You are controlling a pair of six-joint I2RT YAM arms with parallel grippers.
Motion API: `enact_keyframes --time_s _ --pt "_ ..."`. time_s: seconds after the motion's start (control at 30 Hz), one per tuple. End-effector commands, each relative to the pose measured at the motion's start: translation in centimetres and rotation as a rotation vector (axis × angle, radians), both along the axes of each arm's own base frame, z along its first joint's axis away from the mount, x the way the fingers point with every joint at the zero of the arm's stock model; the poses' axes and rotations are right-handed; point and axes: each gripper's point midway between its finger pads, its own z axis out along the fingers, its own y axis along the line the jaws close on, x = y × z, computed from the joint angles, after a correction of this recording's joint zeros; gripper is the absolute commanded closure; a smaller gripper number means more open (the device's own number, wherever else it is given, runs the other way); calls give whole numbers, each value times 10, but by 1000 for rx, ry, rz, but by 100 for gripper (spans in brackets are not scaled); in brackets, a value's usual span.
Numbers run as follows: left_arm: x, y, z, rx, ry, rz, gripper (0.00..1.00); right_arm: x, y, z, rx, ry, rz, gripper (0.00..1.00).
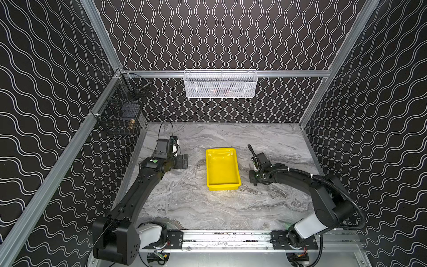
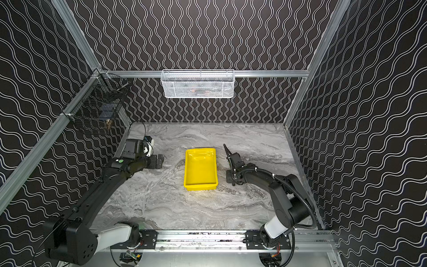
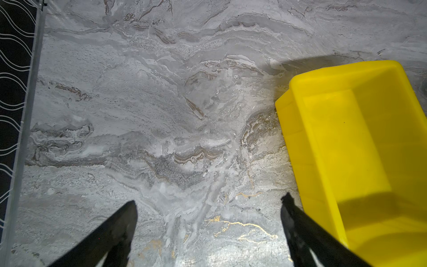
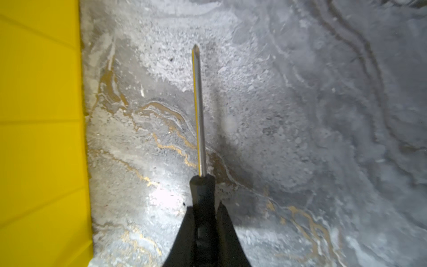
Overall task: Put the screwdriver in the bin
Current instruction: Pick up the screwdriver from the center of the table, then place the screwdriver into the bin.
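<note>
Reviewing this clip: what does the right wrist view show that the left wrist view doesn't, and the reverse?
Only the right wrist view: the screwdriver, its black handle clamped in the right gripper, shaft pointing out ahead of the jaws, beside the bin and not in it. Only the left wrist view: the left gripper, open with nothing between its fingers, and a strip of patterned wall with its metal rail. Both: the yellow bin and the marble tabletop.

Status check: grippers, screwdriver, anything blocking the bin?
Right gripper shut on screwdriver handle, beside the bin, not over it. Left gripper open, empty, on the bin's other side. Nothing in the bin or in the way.
</note>
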Motion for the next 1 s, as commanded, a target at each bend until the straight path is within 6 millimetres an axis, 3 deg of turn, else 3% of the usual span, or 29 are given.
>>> enact_keyframes --time_s 0.0,0.23,0.53,0.77,0.97 --pt "1 -1 5 -5 -16 -2 1 -1 0 8 -3 -4 -1 91" --pt "1 1 5 0 -19 3 1 5 -1 29 -11 -30 2 92" --pt "2 -2 7 -11 -25 -5 1 19 6 94 -18 -131 38 92" --pt "2 0 8 -6 -32 0 1 26 54 130 1 -184 154 92" --pt "0 2 11 0 -41 8 1 21 113 130 32 -184 269 92"
